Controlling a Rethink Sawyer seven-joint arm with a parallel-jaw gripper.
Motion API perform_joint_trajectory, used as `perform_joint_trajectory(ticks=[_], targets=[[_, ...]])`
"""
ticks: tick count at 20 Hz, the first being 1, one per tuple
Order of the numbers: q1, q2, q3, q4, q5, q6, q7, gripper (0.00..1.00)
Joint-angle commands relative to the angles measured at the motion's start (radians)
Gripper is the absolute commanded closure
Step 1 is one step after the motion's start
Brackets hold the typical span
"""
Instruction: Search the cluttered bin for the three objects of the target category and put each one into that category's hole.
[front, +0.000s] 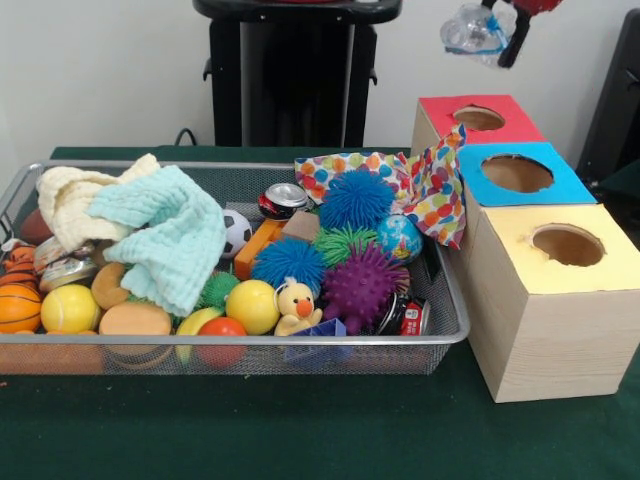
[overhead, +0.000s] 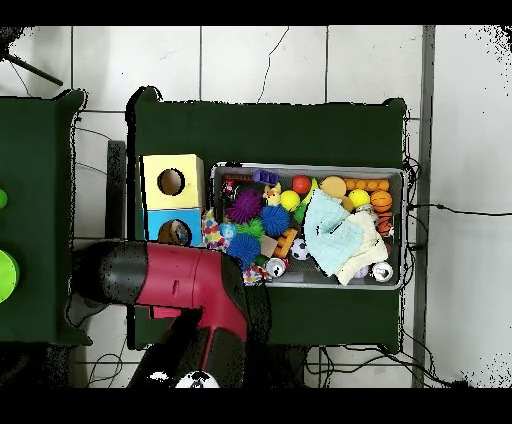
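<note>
My gripper (front: 500, 36) is high at the top right of the front view, above and a little behind the red-topped box (front: 522, 112). It is shut on a crushed clear plastic bottle (front: 474, 30) with a blue label, which hangs in the air. The wire-mesh bin (front: 240, 339) lies on the green table, full of toys and cloths. No other clear bottle shows plainly in it. In the overhead view the red arm (overhead: 180, 285) hides the gripper, the bottle and the red box. The bin also shows in the overhead view (overhead: 330, 286).
Three boxes with round holes stand in a row beside the bin: red, blue-topped (front: 565, 186), yellow-topped (front: 520, 262). The bin holds spiky balls, a rubber duck (front: 297, 306), cloths (front: 165, 235), a spotted cloth (front: 430, 185) and metal cans (front: 283, 199).
</note>
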Motion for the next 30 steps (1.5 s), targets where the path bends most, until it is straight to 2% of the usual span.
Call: perform_joint_trajectory(ticks=[1, 8, 15, 20, 25, 30], targets=[[-0.028, 0.083, 0.011, -0.059, -0.002, 0.01, 0.196, 1.0], [-0.049, 0.137, 0.026, -0.117, 0.024, -0.021, 0.199, 1.0], [-0.052, 0.221, 0.04, -0.225, 0.065, -0.022, 0.244, 1.0], [-0.052, 0.298, 0.042, -0.296, 0.097, -0.062, 0.269, 1.0], [-0.057, 0.347, 0.058, -0.302, 0.146, -0.122, 0.269, 1.0], [-0.016, 0.379, 0.054, -0.273, 0.209, -0.184, 0.321, 1.0]])
